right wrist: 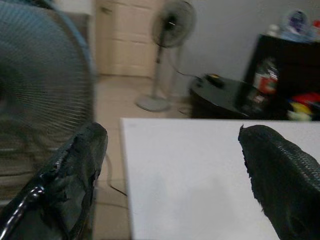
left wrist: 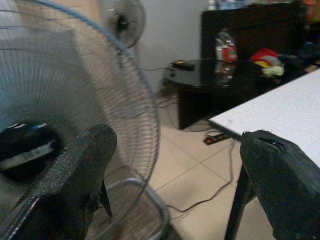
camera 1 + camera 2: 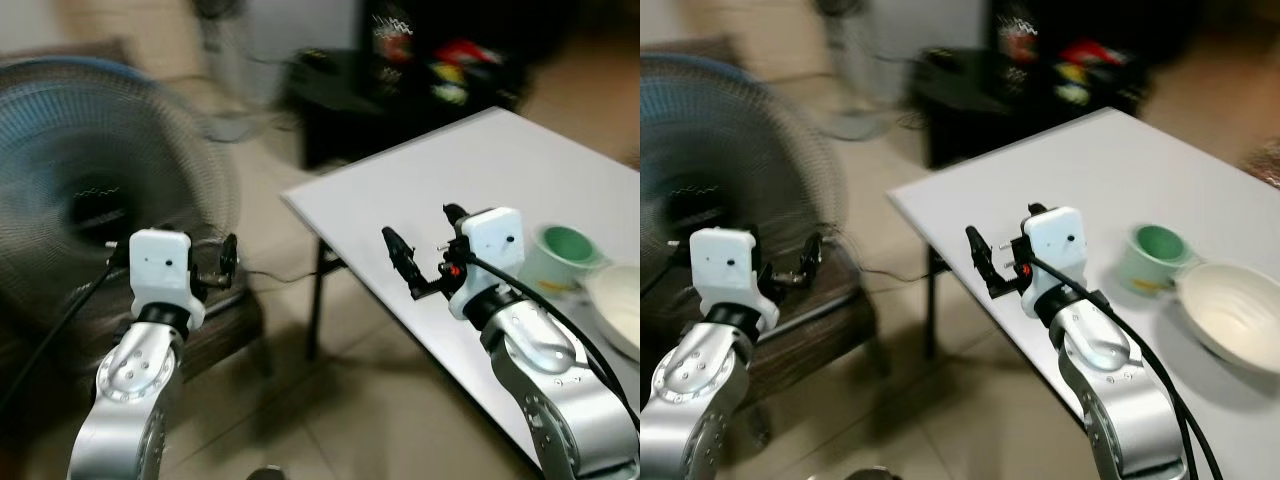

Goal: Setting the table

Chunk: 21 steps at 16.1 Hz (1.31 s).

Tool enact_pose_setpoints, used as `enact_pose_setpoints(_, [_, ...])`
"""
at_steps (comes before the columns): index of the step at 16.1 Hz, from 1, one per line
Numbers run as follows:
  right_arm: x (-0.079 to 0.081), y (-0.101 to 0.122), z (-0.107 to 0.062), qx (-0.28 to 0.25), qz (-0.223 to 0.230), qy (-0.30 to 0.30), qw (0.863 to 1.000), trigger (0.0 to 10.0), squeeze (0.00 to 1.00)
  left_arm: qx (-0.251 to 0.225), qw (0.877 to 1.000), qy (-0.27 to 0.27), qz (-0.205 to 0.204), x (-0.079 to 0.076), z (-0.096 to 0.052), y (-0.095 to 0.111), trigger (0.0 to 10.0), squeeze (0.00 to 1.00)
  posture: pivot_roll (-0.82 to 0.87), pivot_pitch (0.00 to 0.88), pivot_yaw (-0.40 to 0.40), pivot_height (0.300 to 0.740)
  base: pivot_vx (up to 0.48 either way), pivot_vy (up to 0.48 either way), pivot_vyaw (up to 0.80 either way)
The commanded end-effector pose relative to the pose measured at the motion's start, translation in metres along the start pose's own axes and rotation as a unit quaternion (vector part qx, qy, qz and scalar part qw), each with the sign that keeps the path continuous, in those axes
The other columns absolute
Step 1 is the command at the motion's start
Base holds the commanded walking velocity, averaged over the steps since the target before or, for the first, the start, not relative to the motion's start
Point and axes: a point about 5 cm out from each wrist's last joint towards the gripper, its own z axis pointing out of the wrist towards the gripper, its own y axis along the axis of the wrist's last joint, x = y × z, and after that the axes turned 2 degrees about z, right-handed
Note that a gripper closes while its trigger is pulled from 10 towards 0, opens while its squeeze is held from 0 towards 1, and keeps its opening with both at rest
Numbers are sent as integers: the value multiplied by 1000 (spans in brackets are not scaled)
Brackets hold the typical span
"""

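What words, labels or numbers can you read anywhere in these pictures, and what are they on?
No text can be read.
Bottle on the black low table: red label, print too blurred to read.
Colourful packets on the dark shelf: printing too blurred to read.
Green cup on the white table: no lettering visible.
White bowl: plain.
Big fan: hub badge blurred, unreadable.

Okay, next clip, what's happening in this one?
The robot stands at the corner of a white table with both arms raised and nothing in either tool. The right tool hangs open over the table's near edge; the left tool is open off to the side, in front of a large fan. A green cup and a white bowl sit untouched on the table, beside the right arm.
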Motion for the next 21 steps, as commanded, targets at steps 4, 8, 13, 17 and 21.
enact_pose_setpoints(4, [-3,3,3,-5,-4,-5,1000,10000,1000,-8,1000,-18,5,-9,5,4,10000,0,7,0,21,740,0,0,800])
enact_pose_setpoints(8, [0,-6,1,14,4,-6,1000,10000,1000,-3,1000,-9,20,-2,-2,3,10000,0,35,0,25,740,0,0,800])
enact_pose_setpoints(13, [3,-15,0,19,58,-9,998,10000,1000,7,999,-9,30,2,-8,1,10000,0,47,0,29,740,0,0,800])
enact_pose_setpoints(17, [3,-23,-9,28,92,-25,995,10000,1000,3,999,-24,28,0,-9,2,10000,0,32,0,60,740,0,0,800])
enact_pose_setpoints(21, [7,-31,-7,55,80,-8,995,10000,1000,8,1000,-14,27,-1,-4,2,10000,0,30,0,70,740,0,0,800])
